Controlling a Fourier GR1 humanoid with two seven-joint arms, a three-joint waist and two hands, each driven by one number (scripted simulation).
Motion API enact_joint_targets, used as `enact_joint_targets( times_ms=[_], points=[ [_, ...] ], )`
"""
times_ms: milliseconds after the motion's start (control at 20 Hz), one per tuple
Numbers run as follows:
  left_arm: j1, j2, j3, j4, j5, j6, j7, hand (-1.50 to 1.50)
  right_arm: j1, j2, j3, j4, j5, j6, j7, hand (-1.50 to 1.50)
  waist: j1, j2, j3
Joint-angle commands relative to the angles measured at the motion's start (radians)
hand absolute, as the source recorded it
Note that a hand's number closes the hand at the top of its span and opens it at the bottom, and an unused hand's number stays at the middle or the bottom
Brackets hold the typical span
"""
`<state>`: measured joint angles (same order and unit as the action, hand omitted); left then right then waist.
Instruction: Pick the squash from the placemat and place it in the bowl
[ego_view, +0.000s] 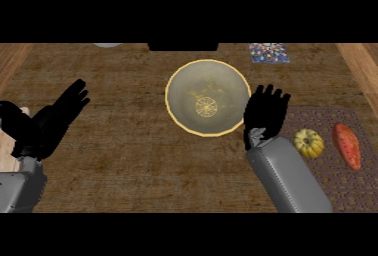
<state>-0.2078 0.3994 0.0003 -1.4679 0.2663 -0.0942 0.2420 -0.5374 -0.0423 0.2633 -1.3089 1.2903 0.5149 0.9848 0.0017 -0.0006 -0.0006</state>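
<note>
I look steeply down at a brown wooden counter. My right hand hangs open, fingers straight and spread, holding nothing, between the bowl and the placemat. The bowl, pale with a golden rim, sits just left of this hand, near enough, I judge, that the carry will be short. The squash, small, yellow and ribbed, lies on the dark placemat just right of my wrist, untouched. Beside it, further right, lies an orange-red vegetable that looks like a sweet potato; it is not my target. My left hand rests open at the far left edge, fingers up, clear of the work. I judge the pick has not begun: my right hand must first shift rightward over the squash.
</note>
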Motion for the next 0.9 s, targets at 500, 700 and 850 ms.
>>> enact_joint_targets(
  times_ms=[500, 700, 850],
  points=[
    [0.011, -0.037, 0.025, -0.006, -0.053, 0.001, -0.013, 0.0, 0.031, 0.022, -0.085, 0.052, 0.117, 0.06, 0.074, -1.5, 0.001, 0.0, 0.0],
    [-0.019, -0.07, 0.007, -0.034, -0.077, 0.01, 0.036, 0.0, 0.037, 0.01, -0.121, 0.133, 0.136, -0.027, 0.014, -1.5, 0.002, 0.001, 0.001],
    [-0.025, -0.067, 0.029, -0.017, -0.057, -0.024, 0.043, 0.0, 0.016, -0.001, -0.156, 0.089, 0.132, 0.064, 0.028, -1.5, -0.001, 0.0, 0.001]
  ],
)
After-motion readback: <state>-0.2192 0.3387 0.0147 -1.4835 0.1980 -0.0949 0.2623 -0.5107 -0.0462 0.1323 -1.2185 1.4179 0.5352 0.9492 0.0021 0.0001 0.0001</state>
